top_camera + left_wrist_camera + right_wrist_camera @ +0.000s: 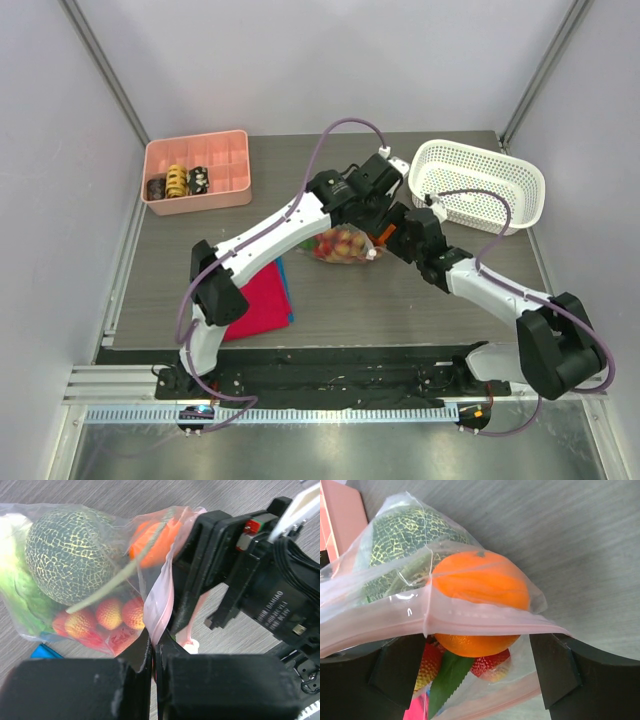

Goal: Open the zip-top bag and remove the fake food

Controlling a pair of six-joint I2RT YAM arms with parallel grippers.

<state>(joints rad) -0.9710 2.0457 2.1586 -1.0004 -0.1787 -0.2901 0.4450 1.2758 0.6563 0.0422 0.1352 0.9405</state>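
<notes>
The zip-top bag [343,244] lies mid-table, clear with a pink zip strip [485,622]. Inside it are fake food pieces: a netted green melon [70,555], an orange ball [477,585], red berries [107,615] and a green leaf [445,680]. My left gripper [154,645] is shut on one lip of the pink zip strip at the bag's mouth. My right gripper [475,672] is open, its fingers [395,670] standing either side of the bag's mouth, where the two zip lips are parted. In the top view both grippers [380,232] meet at the bag's right end.
A white lattice basket [480,182] stands at the back right. A pink tray [222,185] with small rolls is at the back left. A red cloth [258,300] over a blue sheet lies near the left arm.
</notes>
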